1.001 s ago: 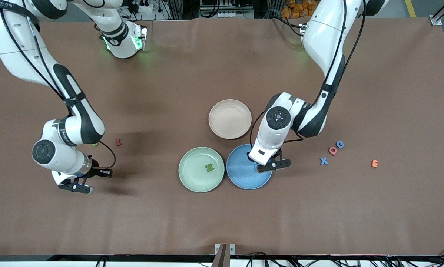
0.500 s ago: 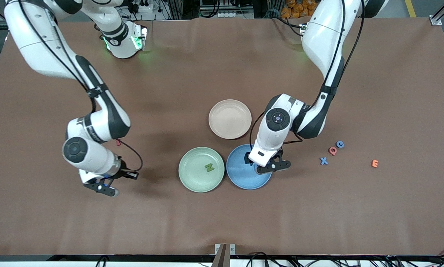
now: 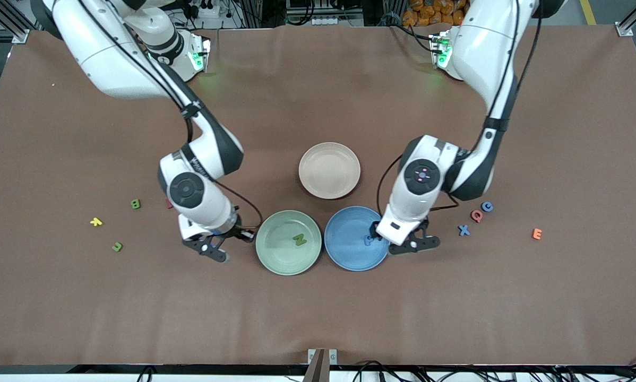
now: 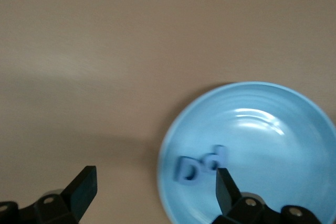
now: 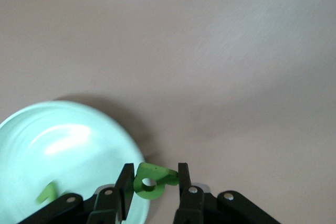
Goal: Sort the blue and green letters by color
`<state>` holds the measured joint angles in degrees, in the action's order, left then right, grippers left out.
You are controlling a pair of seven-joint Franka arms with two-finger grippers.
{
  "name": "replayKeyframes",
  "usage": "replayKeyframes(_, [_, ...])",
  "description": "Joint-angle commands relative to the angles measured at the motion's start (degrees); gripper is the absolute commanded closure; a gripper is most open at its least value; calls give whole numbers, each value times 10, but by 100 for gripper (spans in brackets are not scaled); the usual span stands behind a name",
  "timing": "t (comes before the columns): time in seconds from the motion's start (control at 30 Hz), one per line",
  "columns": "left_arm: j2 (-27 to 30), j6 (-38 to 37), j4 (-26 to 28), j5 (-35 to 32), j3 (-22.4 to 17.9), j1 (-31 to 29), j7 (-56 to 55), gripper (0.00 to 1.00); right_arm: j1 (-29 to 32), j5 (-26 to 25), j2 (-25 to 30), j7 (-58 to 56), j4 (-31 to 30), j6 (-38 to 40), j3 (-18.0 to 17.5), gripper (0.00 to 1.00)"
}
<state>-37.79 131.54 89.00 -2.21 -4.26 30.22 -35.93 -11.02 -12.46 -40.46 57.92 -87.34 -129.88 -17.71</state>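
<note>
The right gripper (image 5: 153, 176) is clenched on a small chunky green letter (image 5: 151, 183) over the pale green plate's (image 5: 94, 156) rim, low in the front view's middle. Releasing here could bounce the letter onto the brown table (image 5: 220, 51). The left gripper (image 4: 153, 178), spread empty, hangs over the blue plate's (image 4: 262, 129) edge, with the blue D (image 4: 188, 168) inside.

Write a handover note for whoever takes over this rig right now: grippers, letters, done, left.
Left gripper: open, just off the blue plate's rim.
Right gripper: shut on a green letter, beside the green plate.
Done: blue D and a second blue letter in the blue plate; green N in the green plate.
Left: drop the held letter; green B and green L toward the right arm's end; blue X and blue C toward the left arm's end.
</note>
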Motion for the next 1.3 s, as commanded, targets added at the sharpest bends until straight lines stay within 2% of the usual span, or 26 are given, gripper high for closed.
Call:
replayKeyframes(0.0, [54,-19,51,-13,3,-47,93,0,-36,-7,-19,62,37,4,2,100])
replayKeyframes(0.3, [71,-23,107,-13,4,-132,252,0,-78,-8,-53,121,80,0,4,100])
replayKeyframes(0.5, [71,-22,126,-13,4,-162,301,0,-87,-10,-73,133,98,-6,7,100])
replayKeyframes(0.63, [71,-21,131,-12,4,-168,318,0,-101,-12,-82,138,99,-25,13,100])
replayKeyframes(0.8, [69,-21,131,-12,4,-168,319,0,-132,-12,-88,148,98,-27,43,100])
replayKeyframes(1.03, [69,-18,131,-12,4,-167,319,0,-142,-12,-96,149,97,-27,47,98])
replayKeyframes(1.13, [69,-18,131,-11,4,-167,319,0,-143,-12,-96,149,97,-27,47,83])
replayKeyframes(1.27, [68,-18,131,-12,4,-168,319,0,-136,-10,-96,149,97,-27,47,26])
